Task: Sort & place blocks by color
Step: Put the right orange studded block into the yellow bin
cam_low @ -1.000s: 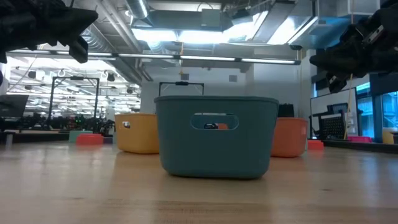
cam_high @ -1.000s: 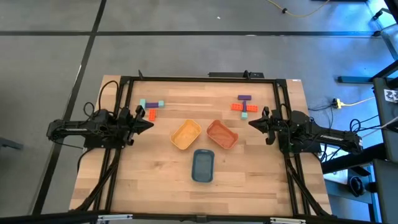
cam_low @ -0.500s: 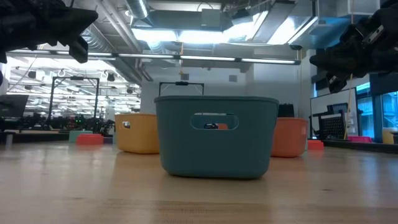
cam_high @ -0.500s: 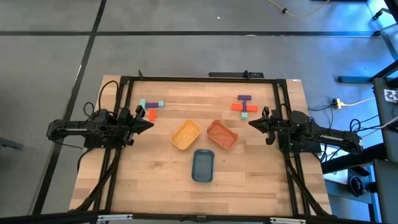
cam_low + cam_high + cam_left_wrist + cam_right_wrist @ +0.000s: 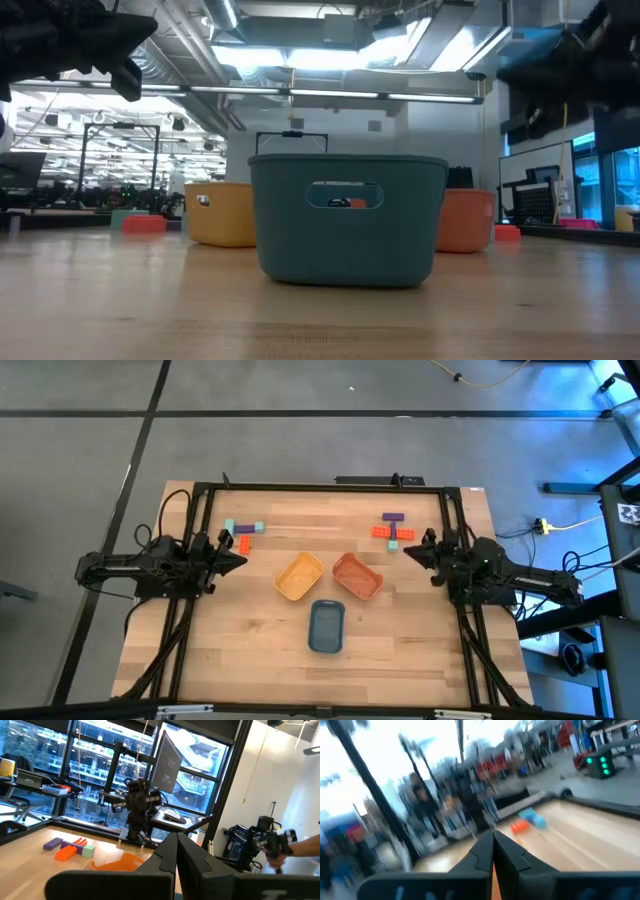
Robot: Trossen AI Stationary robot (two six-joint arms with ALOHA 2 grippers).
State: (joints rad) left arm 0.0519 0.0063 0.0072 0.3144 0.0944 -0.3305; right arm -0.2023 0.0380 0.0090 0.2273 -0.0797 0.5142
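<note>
While the blocks (image 5: 243, 531) lay in two small piles near the table's (image 5: 400, 650) far edge, one by each far corner, three trays sat in the middle. The left gripper (image 5: 240, 558) hung near the left pile, fingers pressed together and holding nothing. The right gripper (image 5: 410, 552) hung near the right pile, also closed and holding nothing.

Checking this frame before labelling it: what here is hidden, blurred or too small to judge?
- Right wrist view: motion blur smears everything; the far blocks show only as colour blobs.
- Low view: the blue tray hides most of the table behind it, and part of the orange tray.
- High view: block studs and exact count are too small.
</note>
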